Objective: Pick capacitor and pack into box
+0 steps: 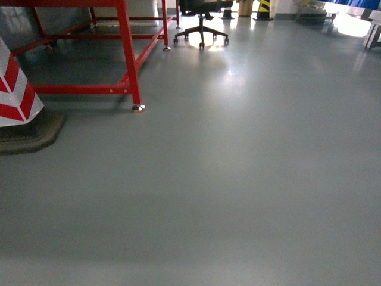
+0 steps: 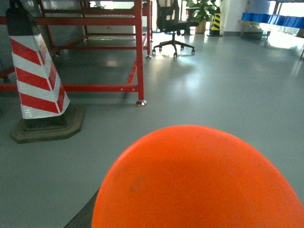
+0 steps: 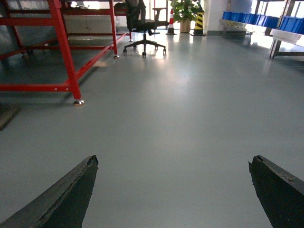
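Right claw (image 3: 173,190) spread wide over bare floor (image 1: 238,179) | left claw's state can't be told, orange dome (image 2: 194,180) blocks it | capacitor and box nowhere visible | guessing capacitor's light, rigid, grab the body, not the leads

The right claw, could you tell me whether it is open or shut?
Open: the right claw has its two dark fingers far apart, bare grey floor between.

The grey floor (image 1: 238,179) is showing a smooth, semi-glossy finish, reflecting window light. The red frame (image 1: 128,53) is looking like painted metal with shiny feet. An orange dome (image 2: 199,180) is appearing smooth, matt plastic, faintly scuffed. The right gripper's (image 3: 173,190) dark fingers (image 3: 66,194) are looking rough-edged.
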You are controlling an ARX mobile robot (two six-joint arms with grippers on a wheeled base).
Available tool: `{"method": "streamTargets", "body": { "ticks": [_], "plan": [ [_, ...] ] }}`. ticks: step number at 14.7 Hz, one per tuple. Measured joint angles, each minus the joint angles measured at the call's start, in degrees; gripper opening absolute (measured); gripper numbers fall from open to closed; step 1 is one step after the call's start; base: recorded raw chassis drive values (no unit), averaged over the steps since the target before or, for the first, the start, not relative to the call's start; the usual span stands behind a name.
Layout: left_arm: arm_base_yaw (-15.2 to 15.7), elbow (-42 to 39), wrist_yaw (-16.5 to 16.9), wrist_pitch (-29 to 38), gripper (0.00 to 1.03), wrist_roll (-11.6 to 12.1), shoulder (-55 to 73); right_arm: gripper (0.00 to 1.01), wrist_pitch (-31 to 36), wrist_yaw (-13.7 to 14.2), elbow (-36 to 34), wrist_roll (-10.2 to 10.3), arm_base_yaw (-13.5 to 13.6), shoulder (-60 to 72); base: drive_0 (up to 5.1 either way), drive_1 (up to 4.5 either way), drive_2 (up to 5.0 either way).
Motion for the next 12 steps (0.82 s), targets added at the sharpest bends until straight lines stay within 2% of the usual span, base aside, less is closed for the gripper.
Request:
{"method": "streamTargets", "body": {
  "ticks": [12],
  "plan": [
    [0.0,0.0,-0.07,-0.07,0.43,0.0,0.0,0.98,0.04,-0.02,0.0,0.0,0.0,0.0,-5.1,2.39,2.4]
  ]
}}
